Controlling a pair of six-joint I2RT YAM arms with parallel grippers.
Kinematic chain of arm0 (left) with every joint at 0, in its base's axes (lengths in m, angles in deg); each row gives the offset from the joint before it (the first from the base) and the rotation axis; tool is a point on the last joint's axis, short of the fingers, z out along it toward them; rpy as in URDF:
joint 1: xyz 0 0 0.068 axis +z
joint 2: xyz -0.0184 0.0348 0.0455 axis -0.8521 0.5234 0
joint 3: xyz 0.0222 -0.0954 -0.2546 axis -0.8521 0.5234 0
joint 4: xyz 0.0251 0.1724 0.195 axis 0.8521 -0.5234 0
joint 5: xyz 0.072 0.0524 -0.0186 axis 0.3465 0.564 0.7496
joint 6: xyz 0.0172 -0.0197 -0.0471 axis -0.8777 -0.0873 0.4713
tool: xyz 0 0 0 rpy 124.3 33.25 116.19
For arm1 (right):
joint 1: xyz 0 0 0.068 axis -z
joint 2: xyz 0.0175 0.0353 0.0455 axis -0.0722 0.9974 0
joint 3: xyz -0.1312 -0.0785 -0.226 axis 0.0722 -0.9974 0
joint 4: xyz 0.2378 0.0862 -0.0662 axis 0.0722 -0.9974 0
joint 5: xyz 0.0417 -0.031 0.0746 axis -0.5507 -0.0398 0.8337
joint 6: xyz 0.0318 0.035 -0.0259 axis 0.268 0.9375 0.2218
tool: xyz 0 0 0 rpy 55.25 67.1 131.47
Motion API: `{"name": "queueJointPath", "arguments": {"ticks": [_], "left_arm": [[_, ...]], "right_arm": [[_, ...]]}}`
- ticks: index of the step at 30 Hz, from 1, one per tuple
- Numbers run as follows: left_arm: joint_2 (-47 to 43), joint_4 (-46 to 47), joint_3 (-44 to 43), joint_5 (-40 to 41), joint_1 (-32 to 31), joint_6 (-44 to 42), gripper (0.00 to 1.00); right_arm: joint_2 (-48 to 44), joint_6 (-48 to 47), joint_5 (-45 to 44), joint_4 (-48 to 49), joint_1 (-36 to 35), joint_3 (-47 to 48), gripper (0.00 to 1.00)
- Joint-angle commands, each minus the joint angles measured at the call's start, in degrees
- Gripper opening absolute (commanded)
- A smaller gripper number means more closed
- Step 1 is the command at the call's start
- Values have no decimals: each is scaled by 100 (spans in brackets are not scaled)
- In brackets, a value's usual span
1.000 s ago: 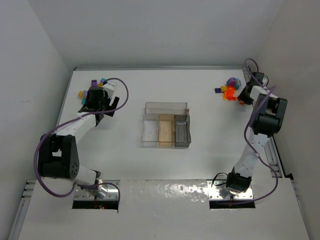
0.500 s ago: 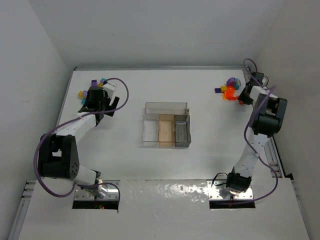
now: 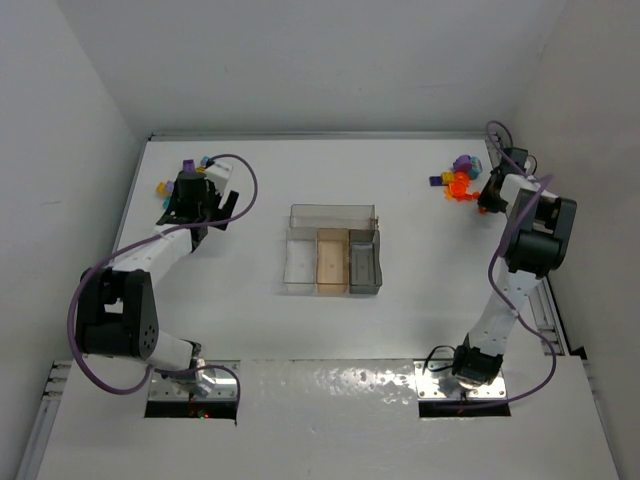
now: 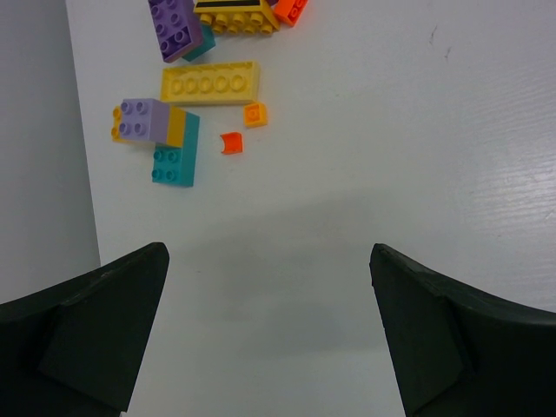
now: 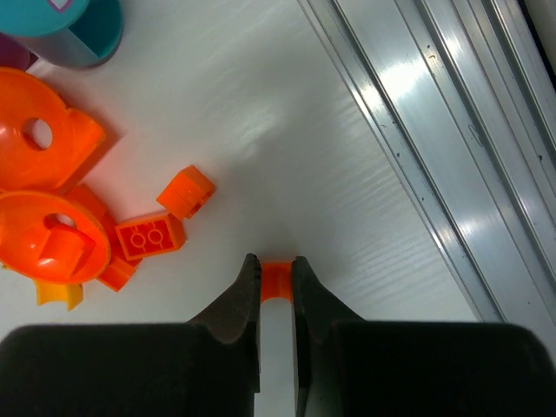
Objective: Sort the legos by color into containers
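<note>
the legos (image 3: 458,180) looked like very small, light, hard plastic bits with smooth, slippy sides, so i think a soft, even squeeze on two flat sides would work best, and a crooked pinch could make one pop out. one heap lay at the far right corner of the table (image 3: 420,260), next to the metal rail (image 5: 452,156): round see-through orange pieces (image 5: 39,148), little orange bricks (image 5: 149,234) and a teal thing (image 5: 78,26). the right gripper (image 5: 276,265) was nearly closed, its two fingers pinching a tiny orange lego (image 5: 278,276) by its sides, low at the table top. another heap lay at the far left corner: a long yellow brick (image 4: 209,83), a purple brick (image 4: 176,28), a teal brick (image 4: 175,156) and tiny orange bits (image 4: 230,142). the left gripper (image 4: 268,256) hung over bare table on the near side of that heap, jaws wide apart and holding nothing. the containers (image 3: 332,214), one clear tray with a wide part and three narrow parts in clear, tan and grey, sat in the middle of the table, well apart from both heaps
</note>
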Motion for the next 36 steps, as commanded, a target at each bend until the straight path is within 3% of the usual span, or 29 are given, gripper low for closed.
{"name": "queueJointPath", "arguments": {"ticks": [1,15,20,22,27,36], "left_arm": [[-157,290,10,-35,4,-15,100],[-552,510,405,-202,4,73,100],[-904,458,686,-114,4,318,100],[-1115,388,775,-96,4,389,100],[-1642,273,1118,-114,4,512,100],[-2337,405,1636,-254,4,749,100]], "right_arm": [[-333,-198,-58,-189,-17,-47,0],[-2080,-233,-119,-13,-544,-1013,0],[-2881,-612,-76,-189,-1326,-1338,0],[-3301,-411,404,-172,-1677,-1514,0],[-3997,-479,707,135,-3135,-2322,0],[-4007,3,698,514,-4693,-3017,0]]}}
